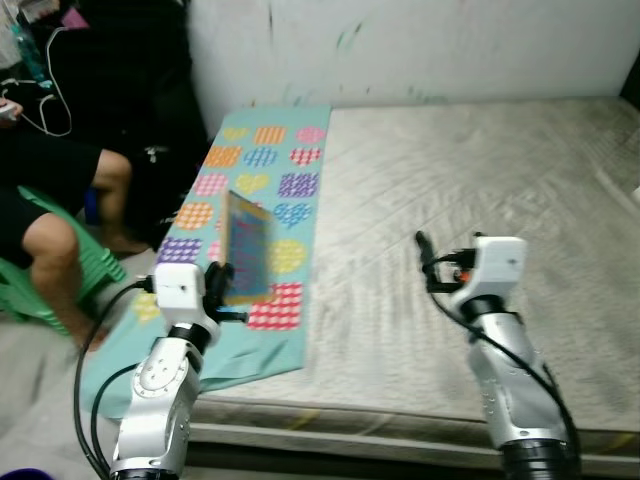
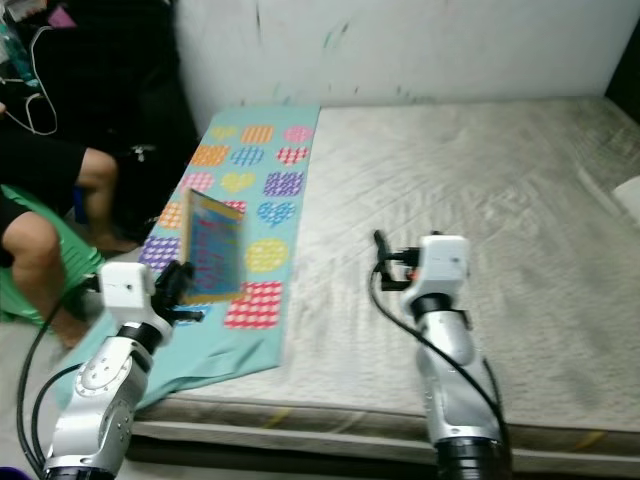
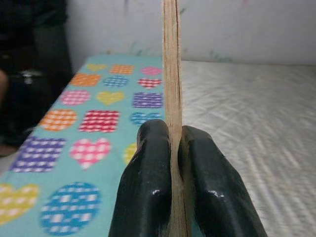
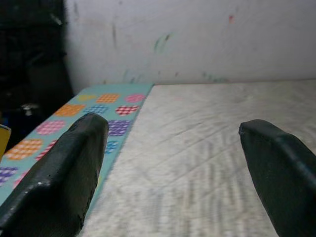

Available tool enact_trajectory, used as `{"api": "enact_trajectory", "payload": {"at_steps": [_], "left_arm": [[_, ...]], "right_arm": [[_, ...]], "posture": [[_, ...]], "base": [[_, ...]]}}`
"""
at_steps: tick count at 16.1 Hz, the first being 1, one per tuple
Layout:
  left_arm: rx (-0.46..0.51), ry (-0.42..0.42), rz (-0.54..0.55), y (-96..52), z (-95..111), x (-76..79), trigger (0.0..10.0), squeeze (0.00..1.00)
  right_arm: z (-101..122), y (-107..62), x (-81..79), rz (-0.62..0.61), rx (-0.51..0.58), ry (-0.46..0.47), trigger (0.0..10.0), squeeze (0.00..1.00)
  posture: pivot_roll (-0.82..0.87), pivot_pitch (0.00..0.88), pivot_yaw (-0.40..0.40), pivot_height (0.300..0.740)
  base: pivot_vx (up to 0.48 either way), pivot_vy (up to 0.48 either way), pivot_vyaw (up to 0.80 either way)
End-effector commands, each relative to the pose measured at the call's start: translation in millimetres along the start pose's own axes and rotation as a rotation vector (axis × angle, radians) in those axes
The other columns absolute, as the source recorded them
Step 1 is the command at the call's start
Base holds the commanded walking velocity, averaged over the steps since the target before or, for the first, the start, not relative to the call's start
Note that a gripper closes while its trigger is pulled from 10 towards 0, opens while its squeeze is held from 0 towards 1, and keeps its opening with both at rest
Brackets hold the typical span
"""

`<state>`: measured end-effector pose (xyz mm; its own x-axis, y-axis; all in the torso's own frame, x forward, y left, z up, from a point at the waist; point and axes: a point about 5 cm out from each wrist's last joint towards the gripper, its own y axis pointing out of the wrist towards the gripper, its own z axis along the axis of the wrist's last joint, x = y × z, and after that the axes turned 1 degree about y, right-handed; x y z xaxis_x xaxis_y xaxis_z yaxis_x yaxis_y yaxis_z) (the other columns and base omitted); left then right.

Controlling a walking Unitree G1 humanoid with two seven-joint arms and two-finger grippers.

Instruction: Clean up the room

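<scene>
Book [image 1: 247, 248] upright, thin, flat, tan page edges, blue patterned cover; left gripper [image 3: 173, 163] jaws clamped on lower edge, above teal heart-print cloth [image 1: 270, 160] along bed's left edge. Right gripper [image 1: 424, 250] jaws spread wide, gripping nothing, over bare quilted grey mattress [image 1: 480, 180]; wide free surface to right. Seated person's legs [image 1: 60, 230] on green chair [image 1: 20, 290] left of bed

I'm seeing a bare grey quilted mattress [image 1: 480, 200] taking up the centre and right of the frame, lying against a scuffed white wall [image 1: 400, 45] along the top. At the far left a person's bare legs [image 1: 60, 240] are resting beside a green plastic chair [image 1: 40, 290], with white cables [image 1: 50, 90] hanging above.
</scene>
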<state>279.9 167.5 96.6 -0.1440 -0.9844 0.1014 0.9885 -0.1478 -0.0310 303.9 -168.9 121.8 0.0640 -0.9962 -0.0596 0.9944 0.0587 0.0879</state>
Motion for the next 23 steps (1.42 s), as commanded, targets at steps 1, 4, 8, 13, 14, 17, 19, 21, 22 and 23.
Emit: {"api": "enact_trajectory", "payload": {"at_steps": [1,4,8,13,14,17,19,21,22,23], "left_arm": [[0.042,0.024,0.019,0.7,10.6,-7.8,10.0,0.0],[0.041,0.022,0.019,1.2,10.6,-7.6,10.0,0.0],[0.04,0.022,0.018,1.1,10.5,-7.7,10.0,0.0],[0.053,0.006,0.008,1.3,11.8,-6.9,10.0,0.0],[0.053,0.007,0.009,1.3,11.9,-6.9,10.0,0.0],[0.061,0.007,0.011,-0.9,13.5,-8.7,10.0,0.0],[0.066,0.015,0.047,-6.0,14.0,-16.4,10.0,0.0],[0.058,0.006,0.069,-10.5,12.6,-22.5,10.0,0.0],[0.06,0.004,0.069,-10.6,13.1,-22.7,10.0,0.0],[0.062,0.004,0.067,-10.4,13.6,-22.5,10.0,0.0]], "right_arm": [[1.7,2.2,-10.1,0.031,0.011,0.016,10.0,0.0],[1.4,2.0,-10.2,0.031,0.011,0.014,10.0,0.0],[-0.3,1.4,-7.4,0.014,0.005,0.027,10.0,0.0],[-1.2,0.7,-6.8,0.008,0.002,0.026,10.0,0.0],[-1.3,0.7,-6.6,0.008,0.002,0.026,10.0,0.0],[1.2,-1.7,0.4,-0.024,0.018,0.025,10.0,0.0],[1.5,-6.8,7.6,-0.043,0.02,0.012,10.0,0.0],[-2.6,-13.9,13.2,-0.051,0.002,0.001,10.0,0.0],[-3.1,-15.0,12.8,-0.05,0.0,0.001,10.0,0.0],[-3.1,-15.2,12.2,-0.048,0.0,0.001,10.0,0.0]], "posture": [[-0.22,0.0,0.082,0.74],[-0.22,0.0,0.08,0.74],[-0.21,0.0,0.081,0.74],[-0.22,0.0,0.081,0.74],[-0.21,0.0,0.081,0.74],[-0.21,0.0,0.081,0.74],[-0.21,0.0,0.089,0.74],[-0.21,0.0,0.089,0.74],[-0.21,0.0,0.089,0.74],[-0.21,0.0,0.09,0.74]], "base": [[0.0,-0.326,0.0],[0.0,-0.328,0.0],[0.0,-0.32,0.0],[0.0,-0.179,0.0],[0.0,0.0,0.0],[0.0,0.0,0.0],[0.0,0.0,0.0],[0.0,0.0,-0.77],[0.0,0.0,-0.8],[0.0,0.0,-0.8]]}}
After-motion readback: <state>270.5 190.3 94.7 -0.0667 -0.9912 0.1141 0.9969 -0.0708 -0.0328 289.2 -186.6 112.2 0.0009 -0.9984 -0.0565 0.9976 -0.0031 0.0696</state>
